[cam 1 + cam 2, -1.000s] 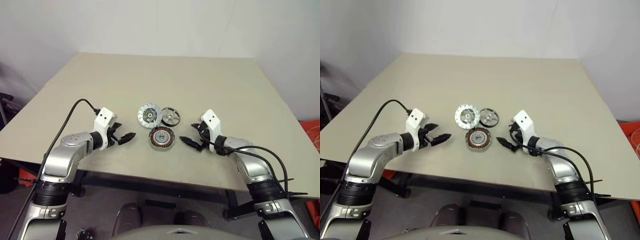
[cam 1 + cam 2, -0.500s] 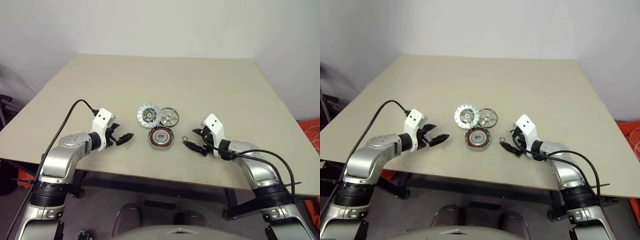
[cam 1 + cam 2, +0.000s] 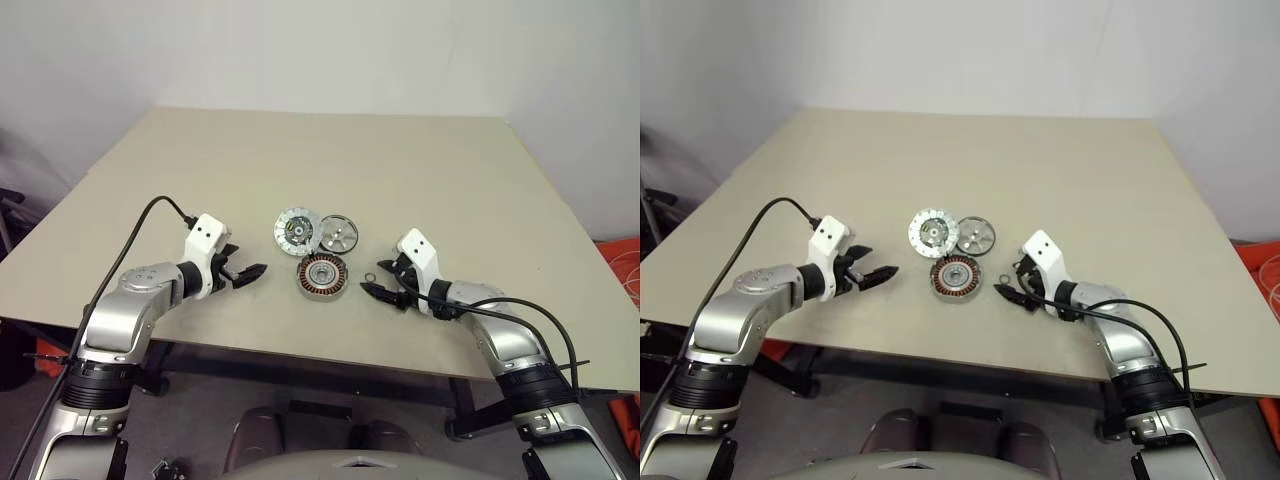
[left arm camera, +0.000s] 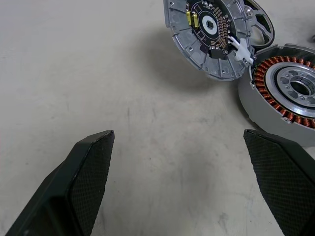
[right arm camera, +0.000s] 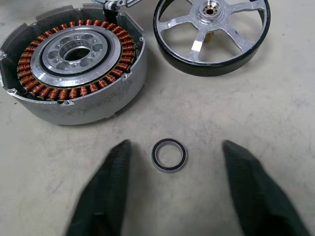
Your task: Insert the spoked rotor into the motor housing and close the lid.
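Shiny silver spokes catch the light on the spoked rotor (image 5: 211, 30), which lies flat on the beige table (image 3: 420, 180), just behind and to the right of the motor housing (image 5: 74, 64) and untouched by either arm. The housing sits with its copper windings and silver hub facing up, nothing in it, and the lid (image 4: 209, 37) lies beside it on the left, its edge leaning against the housing's rim. So the job looks to be at its very first step: nothing is inserted, nothing closed. The right gripper (image 5: 172, 191) hangs low near the housing's right side, its fingers apart with a gap between them, and a small black ring (image 5: 169, 155) lies on the table right in that gap, not pinched. The left gripper (image 3: 245, 274) hovers well to the left of the parts with its fingers spread wide and holding nothing. I would guess the next move needs the right gripper to close around the ring and grasp it there. The ring lies between its fingers, and the leaning lid crowds the housing's edge.
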Controlling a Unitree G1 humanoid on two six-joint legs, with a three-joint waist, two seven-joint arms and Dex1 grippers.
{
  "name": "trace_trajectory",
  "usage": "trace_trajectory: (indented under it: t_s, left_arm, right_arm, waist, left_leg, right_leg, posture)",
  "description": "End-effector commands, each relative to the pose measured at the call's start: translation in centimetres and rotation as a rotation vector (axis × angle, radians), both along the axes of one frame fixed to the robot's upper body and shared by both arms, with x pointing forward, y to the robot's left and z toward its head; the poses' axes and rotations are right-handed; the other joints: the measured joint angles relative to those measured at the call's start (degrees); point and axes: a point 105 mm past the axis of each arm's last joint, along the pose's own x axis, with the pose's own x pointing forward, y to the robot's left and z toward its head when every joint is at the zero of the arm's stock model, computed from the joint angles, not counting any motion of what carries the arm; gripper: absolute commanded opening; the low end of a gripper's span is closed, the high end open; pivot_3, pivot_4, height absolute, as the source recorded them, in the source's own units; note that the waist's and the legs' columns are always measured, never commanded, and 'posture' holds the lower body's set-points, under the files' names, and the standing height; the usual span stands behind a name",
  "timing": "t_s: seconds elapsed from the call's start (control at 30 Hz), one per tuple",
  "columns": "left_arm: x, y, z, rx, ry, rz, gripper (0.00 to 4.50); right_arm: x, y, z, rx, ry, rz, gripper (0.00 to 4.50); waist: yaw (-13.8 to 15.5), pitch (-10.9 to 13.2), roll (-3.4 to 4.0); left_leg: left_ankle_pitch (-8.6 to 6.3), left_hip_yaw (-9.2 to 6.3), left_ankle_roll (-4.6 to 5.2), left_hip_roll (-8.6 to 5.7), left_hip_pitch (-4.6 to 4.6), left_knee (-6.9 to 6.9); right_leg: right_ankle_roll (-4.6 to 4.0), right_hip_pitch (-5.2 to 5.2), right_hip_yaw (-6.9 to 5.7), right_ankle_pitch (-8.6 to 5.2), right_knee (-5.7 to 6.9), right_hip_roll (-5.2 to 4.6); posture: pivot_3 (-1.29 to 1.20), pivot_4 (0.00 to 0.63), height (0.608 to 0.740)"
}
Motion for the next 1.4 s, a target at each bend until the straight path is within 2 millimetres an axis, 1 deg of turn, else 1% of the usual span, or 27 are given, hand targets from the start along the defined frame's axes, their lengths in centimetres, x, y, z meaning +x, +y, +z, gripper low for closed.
trace_trajectory:
  t_s: [0.03, 0.13, 0.43, 0.5, 0.57, 0.63, 0.7, 0.77, 0.93, 1.07, 1.17, 1.27, 1.4]
  left_arm:
    - [0.3, -0.1, 1.4, 0.003, -0.058, -0.012, 4.5]
    - [0.4, 0.0, 1.5, 0.007, -0.061, -0.012, 4.5]
    - [0.6, 0.2, 1.6, 0.014, -0.07, -0.01, 4.5]
    - [0.6, 0.2, 1.6, 0.015, -0.071, -0.009, 4.5]
    - [0.6, 0.2, 1.6, 0.015, -0.071, -0.01, 4.5]
    - [0.6, 0.2, 1.6, 0.015, -0.071, -0.01, 4.5]
    - [0.7, 0.1, 1.6, 0.014, -0.07, -0.011, 4.5]
    - [0.8, 0.1, 1.6, 0.013, -0.07, -0.013, 4.5]
    - [0.9, -0.1, 1.6, 0.013, -0.071, -0.016, 4.5]
    - [0.8, 0.0, 1.6, 0.013, -0.071, -0.013, 4.5]
    - [0.7, 0.2, 1.7, 0.016, -0.073, -0.006, 4.5]
    - [0.6, 0.5, 1.6, 0.019, -0.071, 0.001, 4.5]
    - [0.5, 0.5, 1.5, 0.021, -0.068, 0.001, 4.5]
  right_arm:
    - [0.3, -0.3, 0.9, -0.004, -0.041, 0.004, 1.89]
    - [0.4, -0.6, 0.9, -0.017, -0.048, -0.009, 0.87]
    - [0.7, -0.7, 0.9, -0.014, -0.051, -0.017, 0.87]
    - [1.0, -0.8, 1.1, -0.012, -0.058, -0.026, 0.66]
    - [1.4, -0.7, 1.8, -0.001, -0.08, -0.028, 0.62]
    - [1.9, -0.1, 3.0, 0.014, -0.116, -0.011, 0.62]
    - [2.3, 1.5, 5.0, 0.054, -0.15, 0.037, 0.62]
    - [2.5, 2.7, 5.6, 0.083, -0.148, 0.068, 0.62]
    - [2.6, 3.9, 4.1, 0.052, -0.114, 0.104, 0.62]
    - [2.7, 5.2, 3.6, 0.054, -0.089, 0.137, 0.62]
    - [2.4, 6.2, 3.6, 0.066, -0.076, 0.167, 0.62]
    - [2.1, 6.5, 3.6, 0.051, -0.083, 0.189, 0.62]
    - [1.8, 7.2, 4.9, 0.082, -0.091, 0.209, 0.62]
  waist:
    - [0.0, 0.0, 0.0]
    - [0.0, 0.0, 0.0]
    - [0.0, 0.0, 0.0]
    - [0.0, 0.0, 0.0]
    - [0.0, 0.0, 0.0]
    - [0.0, 0.0, 0.0]
    - [-0.1, 0.0, 0.0]
    - [-0.2, 0.0, 0.0]
    - [0.1, 0.0, 0.0]
    - [-0.1, 0.0, 0.0]
    - [-0.1, 0.0, 0.0]
    - [-0.1, 0.0, 0.0]
    - [-0.1, 0.0, 0.0]
  left_leg:
    - [0.0, 0.0, 0.0, 0.0, 0.0, 0.0]
    - [0.0, 0.0, 0.0, 0.0, 0.0, 0.0]
    - [0.0, 0.0, 0.0, 0.0, 0.02, 0.0]
    - [0.0, 0.0, 0.0, 0.0, 0.02, 0.0]
    - [0.0, 0.0, 0.0, 0.0, 0.02, 0.01]
    - [0.0, 0.0, 0.0, 0.0, 0.01, 0.01]
    - [0.0, 0.0, -0.01, 0.0, 0.01, 0.01]
    - [0.01, 0.0, -0.02, 0.01, 0.01, 0.01]
    - [0.0, 0.0, 0.0, 0.01, -0.04, 0.01]
    - [-0.02, 0.0, 0.03, -0.01, -0.12, 0.03]
    - [0.01, 0.0, -0.02, 0.03, -0.06, 0.02]
    - [0.01, 0.0, -0.02, 0.02, -0.05, 0.02]
    - [0.01, -0.01, -0.02, 0.01, -0.05, 0.02]
  right_leg:
    - [0.01, 0.0, 0.0, -0.01, 0.0, 0.0]
    - [0.0, 0.0, 0.0, 0.0, 0.0, 0.0]
    - [0.0, 0.01, 0.0, 0.0, 0.0, 0.0]
    - [0.01, 0.02, 0.0, 0.0, 0.0, 0.0]
    - [0.0, 0.02, 0.0, 0.0, 0.01, 0.0]
    - [-0.03, 0.01, 0.0, 0.02, 0.02, 0.0]
    - [-0.11, -0.01, 0.0, 0.06, 0.03, 0.0]
    - [-0.15, -0.04, 0.01, 0.09, 0.06, 0.01]
    - [-0.25, -0.02, 0.0, 0.14, 0.04, 0.02]
    - [-0.28, -0.06, 0.02, 0.16, 0.03, 0.01]
    - [-0.27, -0.07, 0.02, 0.15, 0.06, 0.03]
    - [-0.27, -0.04, 0.02, 0.15, 0.06, 0.03]
    - [-0.27, -0.05, 0.03, 0.15, 0.06, 0.03]
  posture:
    - [0.0, 0.0, 0.74]
    - [0.0, 0.0, 0.74]
    - [0.0, 0.0, 0.74]
    - [0.0, 0.0, 0.74]
    - [0.0, 0.0, 0.74]
    - [0.0, 0.0, 0.74]
    - [0.0, 0.0, 0.74]
    - [0.0, 0.0, 0.74]
    - [0.0, 0.0, 0.74]
    - [0.0, 0.0, 0.74]
    - [0.0, 0.0, 0.74]
    - [0.0, 0.0, 0.74]
    - [0.0, 0.0, 0.74]
